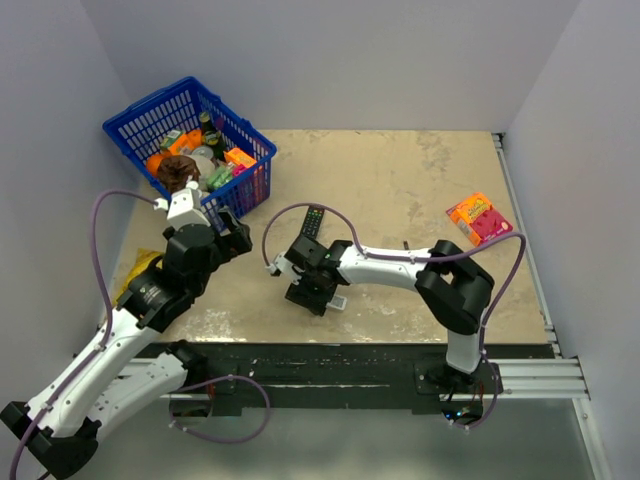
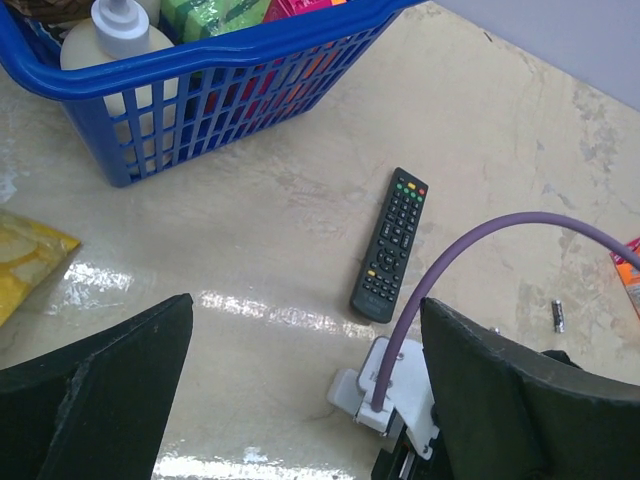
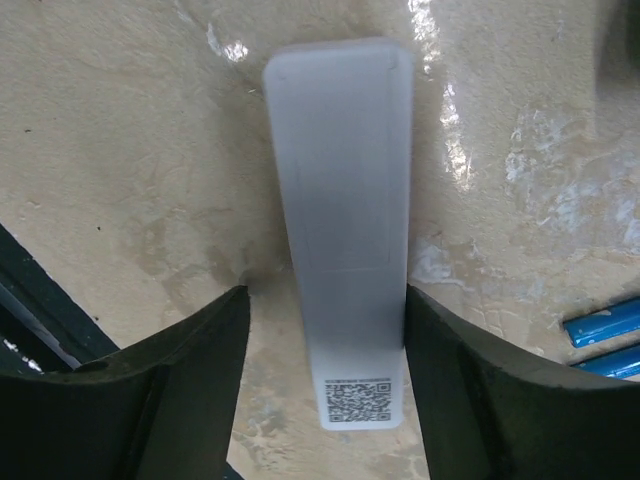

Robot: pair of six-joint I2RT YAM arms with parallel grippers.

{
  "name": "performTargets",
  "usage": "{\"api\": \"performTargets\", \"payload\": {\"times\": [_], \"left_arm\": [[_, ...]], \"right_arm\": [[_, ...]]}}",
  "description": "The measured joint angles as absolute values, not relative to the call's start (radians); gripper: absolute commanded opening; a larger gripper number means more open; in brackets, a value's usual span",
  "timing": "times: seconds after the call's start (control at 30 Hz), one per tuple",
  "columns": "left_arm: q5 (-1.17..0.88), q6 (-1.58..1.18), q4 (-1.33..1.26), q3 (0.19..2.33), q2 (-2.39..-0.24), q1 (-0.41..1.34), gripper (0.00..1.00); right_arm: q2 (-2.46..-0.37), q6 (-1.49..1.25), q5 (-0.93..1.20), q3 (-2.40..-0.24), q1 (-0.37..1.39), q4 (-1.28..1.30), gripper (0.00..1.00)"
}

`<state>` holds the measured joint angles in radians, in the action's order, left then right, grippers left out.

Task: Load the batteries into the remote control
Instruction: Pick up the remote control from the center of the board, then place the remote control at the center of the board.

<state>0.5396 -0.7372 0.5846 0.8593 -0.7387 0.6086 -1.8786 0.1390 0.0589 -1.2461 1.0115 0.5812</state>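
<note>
White remote [image 3: 340, 200] w/ QR code [image 3: 358, 400], blue batteries [image 3: 600, 325].

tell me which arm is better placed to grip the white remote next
Right: the right fingers straddle the slim white rectangular remote, two blue cylindrical batteries beside it. The left fingers hang open near the blue plastic basket.

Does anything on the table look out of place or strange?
A lone battery lies by itself right of the black remote, apart from the blue batteries beside the white remote. That remote lies face down.
</note>
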Motion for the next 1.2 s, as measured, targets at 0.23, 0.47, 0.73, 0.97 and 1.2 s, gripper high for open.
{"api": "performTargets", "payload": {"times": [0.23, 0.47, 0.73, 0.97, 1.2], "left_arm": [[0.540, -0.694, 0.565, 0.834, -0.735, 0.609, 1.00], [0.544, -0.620, 0.480, 0.778, -0.702, 0.609, 1.00], [0.563, -0.517, 0.356, 0.711, -0.660, 0.609, 1.00], [0.582, -0.439, 0.290, 0.638, -0.612, 0.609, 1.00], [0.592, -0.410, 0.252, 0.593, -0.590, 0.609, 1.00]], "right_arm": [[-1.882, 0.100, 0.033, -1.247, 1.011, 0.582, 0.18], [-1.776, 0.004, 0.038, -1.248, 1.013, 0.621, 0.02], [-1.473, -0.226, -0.040, -1.188, 0.806, 0.611, 0.01], [-1.295, -0.379, -0.141, -0.986, 0.377, 0.609, 0.03], [-1.331, -0.419, -0.103, -0.892, 0.207, 0.560, 0.04]]}}
